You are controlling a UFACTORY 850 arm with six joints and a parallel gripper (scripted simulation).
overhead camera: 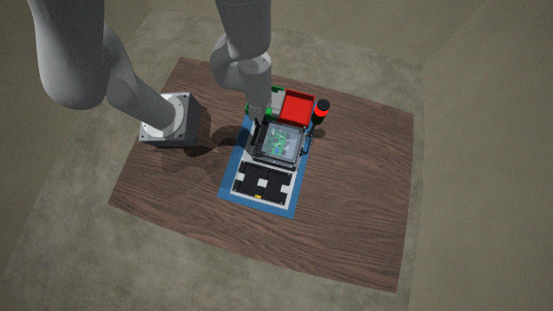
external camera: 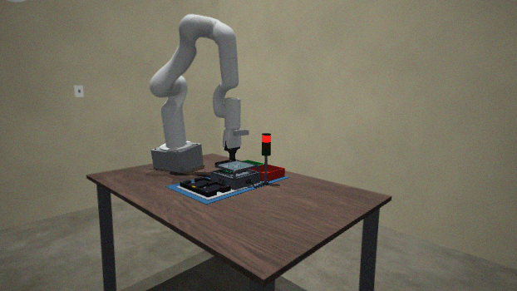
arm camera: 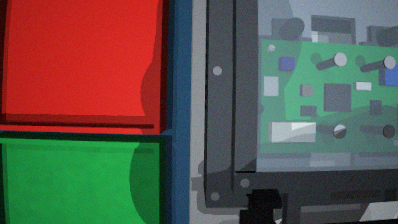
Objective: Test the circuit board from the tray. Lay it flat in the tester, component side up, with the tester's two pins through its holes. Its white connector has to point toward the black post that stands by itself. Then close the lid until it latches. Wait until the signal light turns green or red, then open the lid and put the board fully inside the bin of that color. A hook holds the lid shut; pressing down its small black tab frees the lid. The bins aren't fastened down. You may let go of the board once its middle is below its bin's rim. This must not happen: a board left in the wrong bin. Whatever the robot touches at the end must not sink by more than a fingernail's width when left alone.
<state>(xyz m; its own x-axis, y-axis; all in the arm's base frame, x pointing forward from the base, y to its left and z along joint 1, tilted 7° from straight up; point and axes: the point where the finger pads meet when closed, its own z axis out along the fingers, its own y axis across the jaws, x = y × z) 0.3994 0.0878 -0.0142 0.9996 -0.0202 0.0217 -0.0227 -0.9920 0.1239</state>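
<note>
The green circuit board (overhead camera: 277,141) (arm camera: 325,100) lies flat in the dark tester (overhead camera: 270,162) (external camera: 237,178), component side up, under the closed see-through lid (arm camera: 300,30). Its white connector (arm camera: 292,131) shows in the wrist view. The signal light (overhead camera: 322,107) (external camera: 266,138) glows red. My gripper (overhead camera: 256,122) (external camera: 231,156) is shut and empty, pointing down just above the tester's edge on the robot base's side. A small black block (arm camera: 260,205) sits at the lid frame's edge in the wrist view; I cannot tell whether it is the tab.
The red bin (overhead camera: 297,107) (external camera: 274,170) (arm camera: 75,60) and green bin (overhead camera: 246,107) (arm camera: 70,180) stand side by side behind the tester. The black tray (overhead camera: 249,178) (external camera: 204,187) lies in front, on the blue mat (overhead camera: 228,179). The robot base (overhead camera: 173,120) stands to the left.
</note>
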